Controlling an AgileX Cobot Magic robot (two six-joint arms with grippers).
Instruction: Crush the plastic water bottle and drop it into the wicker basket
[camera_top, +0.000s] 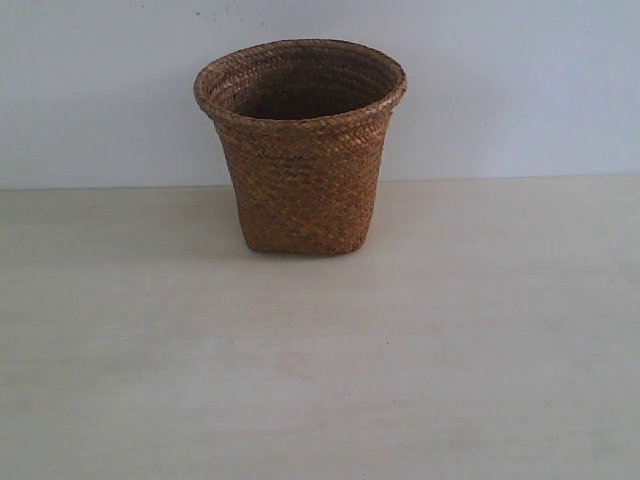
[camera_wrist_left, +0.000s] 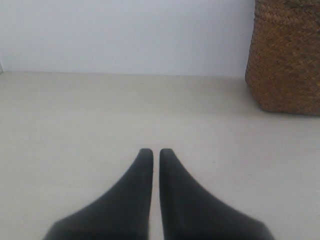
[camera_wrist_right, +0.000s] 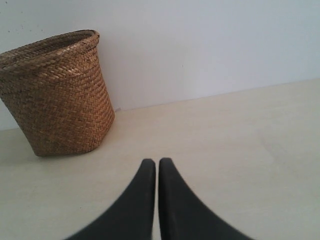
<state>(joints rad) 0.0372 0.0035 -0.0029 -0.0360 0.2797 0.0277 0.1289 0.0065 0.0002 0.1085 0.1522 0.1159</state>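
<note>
The brown wicker basket (camera_top: 300, 150) stands upright at the back middle of the pale table, its inside dark. The plastic water bottle shows in no view. Neither arm appears in the exterior view. In the left wrist view my left gripper (camera_wrist_left: 156, 151) is shut with nothing between its black fingers, high over bare table, and the basket (camera_wrist_left: 285, 60) stands well ahead of it to one side. In the right wrist view my right gripper (camera_wrist_right: 156, 161) is likewise shut and holds nothing, with the basket (camera_wrist_right: 60, 95) some way in front and off to the side.
A plain white wall (camera_top: 500, 80) rises right behind the basket at the table's back edge. The pale wooden tabletop (camera_top: 320, 380) stretches wide in front of the basket and to both sides.
</note>
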